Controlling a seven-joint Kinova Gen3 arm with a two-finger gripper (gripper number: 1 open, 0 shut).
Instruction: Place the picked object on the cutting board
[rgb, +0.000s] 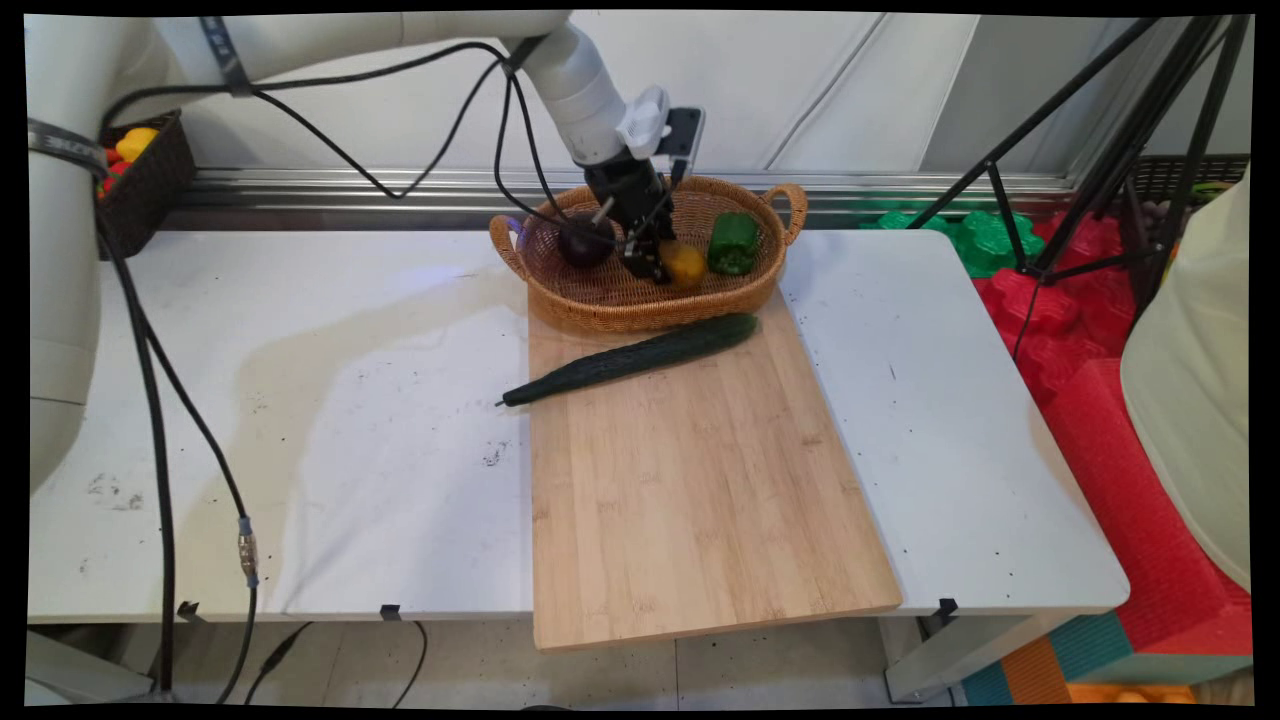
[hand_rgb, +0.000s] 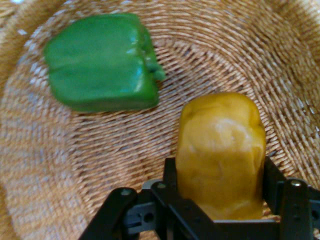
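My gripper (rgb: 655, 262) reaches down into the wicker basket (rgb: 600, 305) at the far end of the cutting board. In the hand view the gripper (hand_rgb: 221, 172) is shut on a yellow bell pepper (hand_rgb: 220, 140), with a black finger against each of its sides. In the main view that yellow pepper (rgb: 686, 265) sits low in the basket, just right of the fingers. A green bell pepper (hand_rgb: 102, 62) lies apart from it on the basket floor, to the right in the main view (rgb: 733, 243). A dark purple round vegetable (rgb: 585, 243) rests left of the gripper.
A long dark cucumber (rgb: 630, 358) lies slantwise across the far end of the wooden cutting board (rgb: 700, 500), its tip on the white table (rgb: 300, 450). A dark basket of produce (rgb: 140, 165) stands far left. A tripod (rgb: 1090, 150) and red foam mats (rgb: 1120, 440) are to the right.
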